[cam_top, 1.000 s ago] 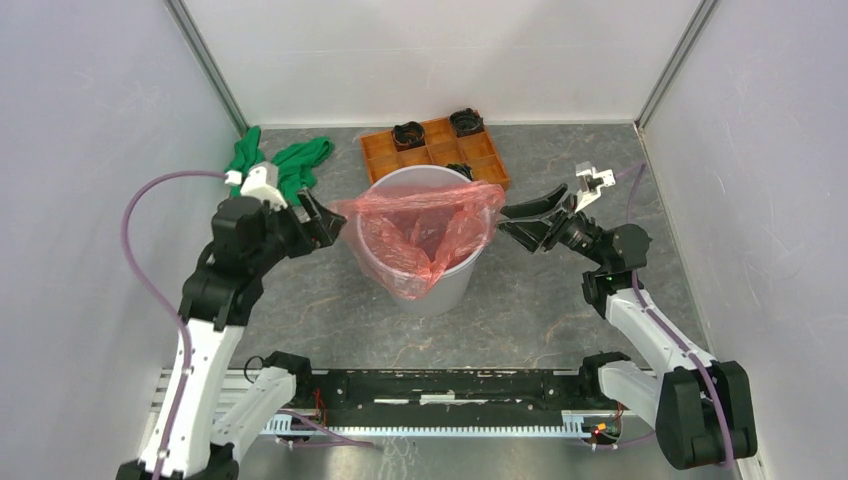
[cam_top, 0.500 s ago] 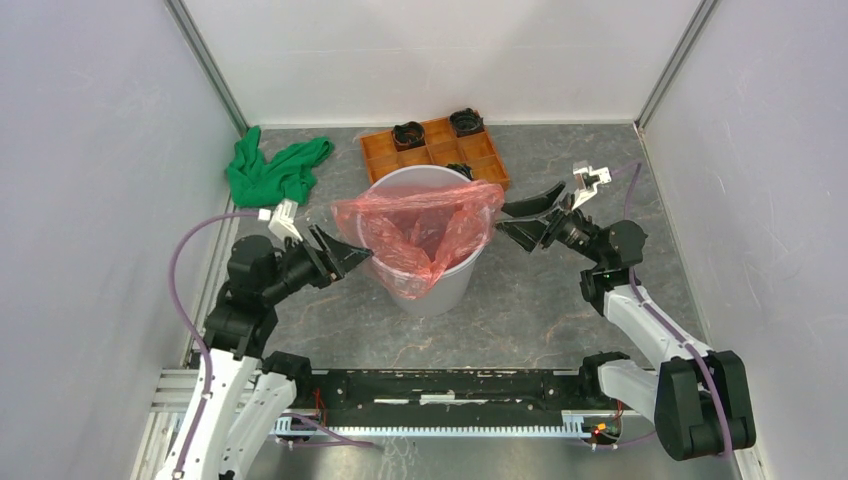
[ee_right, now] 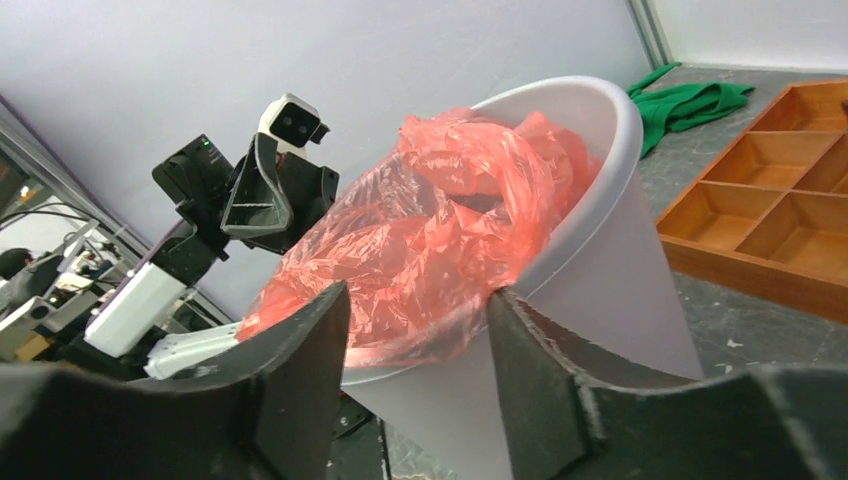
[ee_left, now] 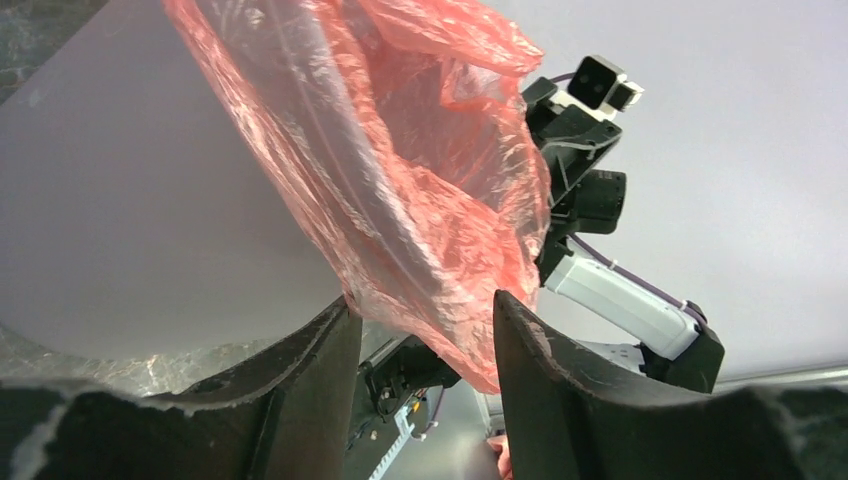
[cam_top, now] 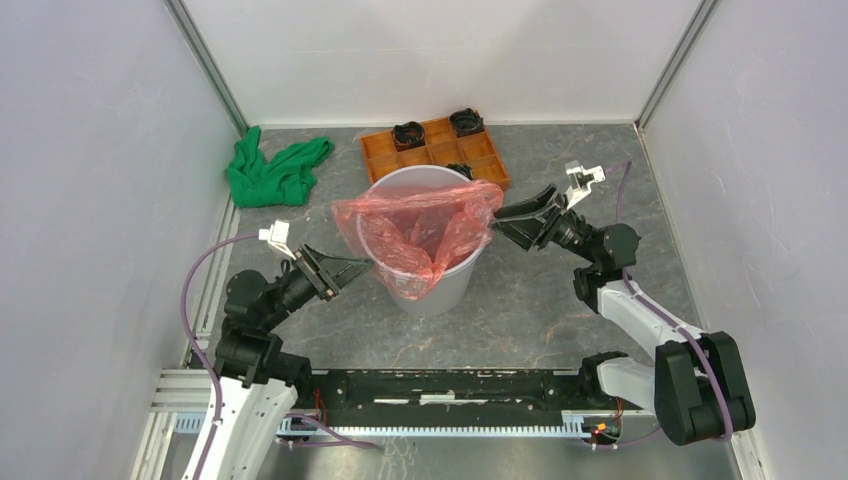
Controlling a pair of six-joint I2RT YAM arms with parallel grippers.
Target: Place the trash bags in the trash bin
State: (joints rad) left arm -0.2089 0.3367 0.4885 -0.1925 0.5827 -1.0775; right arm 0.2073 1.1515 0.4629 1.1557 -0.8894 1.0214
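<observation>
The light grey trash bin (cam_top: 455,283) stands mid-table. The red-orange trash bag (cam_top: 420,225) lies over its mouth, sagging inside and hanging down the front-left wall. My left gripper (cam_top: 358,269) is open and empty, near rim height at the bin's left side, fingertips close to the hanging film. In the left wrist view the bag (ee_left: 400,180) hangs just beyond the open gripper (ee_left: 425,320). My right gripper (cam_top: 505,220) is open and empty at the bin's right rim. In the right wrist view the bag (ee_right: 440,240) and bin (ee_right: 610,250) fill the space past the gripper (ee_right: 420,305).
An orange compartment tray (cam_top: 435,147) with black items sits behind the bin. A green cloth (cam_top: 275,170) lies at the back left. White enclosure walls stand on three sides; a black rail (cam_top: 450,385) runs along the near edge.
My left arm has swung toward the near edge, its gripper staying near rim height beside the bin. My right gripper has barely moved. The bag has barely shifted.
</observation>
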